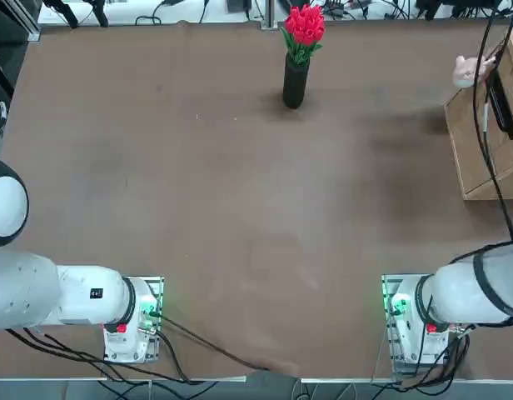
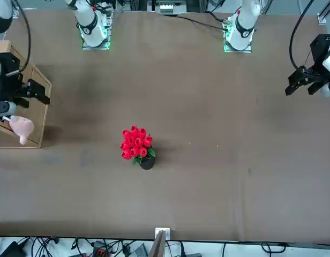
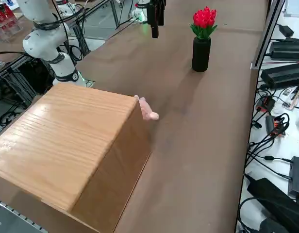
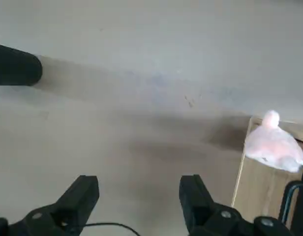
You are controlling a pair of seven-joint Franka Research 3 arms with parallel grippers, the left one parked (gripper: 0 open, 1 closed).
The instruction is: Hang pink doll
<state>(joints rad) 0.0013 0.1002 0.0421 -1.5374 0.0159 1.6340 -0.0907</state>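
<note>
Pink and cream, soft and very small: that is the one doll I count, the pink doll, and it sits against the upper corner of the single wooden box at my right edge of the table. From the front camera the doll shows as a pale rounded lump hanging off the box face, with a small stub pointing downward. In the right side view it pokes out past the box's far top corner, clear of the tabletop below it. On the wrist camera it looks like a fuzzy pale pink mound with a little rounded knob on top, lying right at the box's edge; I cannot make out ears or a face.

Besides that I count one black vase carrying one bunch of red tulips, standing upright near the far middle of the table, well apart from the box and the doll.

My right gripper hangs over bare table just beside the box, with the doll off to one side of it. Its two black fingers stand wide apart with only the tabletop showing between them. They hold nothing and touch nothing; the doll is near the gripper but not between the fingers.
</note>
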